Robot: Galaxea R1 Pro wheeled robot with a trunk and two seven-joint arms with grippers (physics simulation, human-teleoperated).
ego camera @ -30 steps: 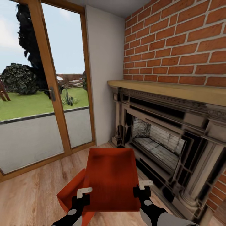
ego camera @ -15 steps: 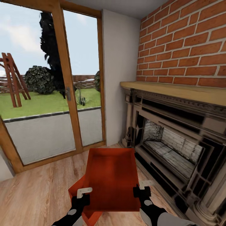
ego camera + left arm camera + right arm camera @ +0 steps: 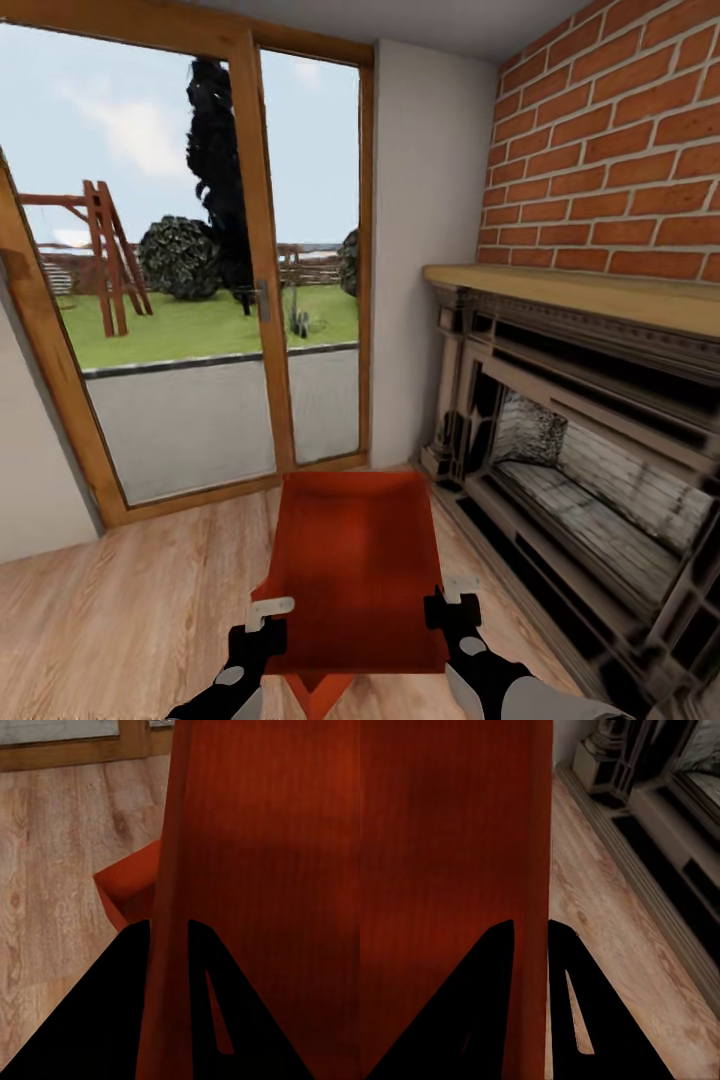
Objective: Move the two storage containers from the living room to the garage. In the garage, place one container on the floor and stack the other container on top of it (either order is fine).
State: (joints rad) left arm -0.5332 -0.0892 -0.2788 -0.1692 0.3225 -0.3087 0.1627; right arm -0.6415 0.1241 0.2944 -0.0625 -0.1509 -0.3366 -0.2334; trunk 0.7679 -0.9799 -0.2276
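Note:
I hold one red-orange storage container (image 3: 355, 565) in the air in front of me, open top up, over the living room's wood plank floor. My left gripper (image 3: 266, 618) is shut on its left wall, and my right gripper (image 3: 446, 598) is shut on its right wall. In the left wrist view the dark fingers (image 3: 97, 1020) straddle the thin wall (image 3: 169, 870). The right wrist view has the fingers (image 3: 577, 1012) pinching the other wall (image 3: 536, 832). The second container (image 3: 318, 690) lies on the floor below, mostly hidden; its corner (image 3: 131, 885) peeks out.
A dark ornate fireplace (image 3: 590, 480) under red brick (image 3: 620, 170) fills the right side, with a wooden mantel (image 3: 580, 292). Wood-framed glass doors (image 3: 255, 300) stand ahead at the left. Bare plank floor (image 3: 130, 620) stretches to the left.
The whole picture has slid right as the camera turned left. The held container stays the same in my grippers. More of the lower container is now hidden under it.

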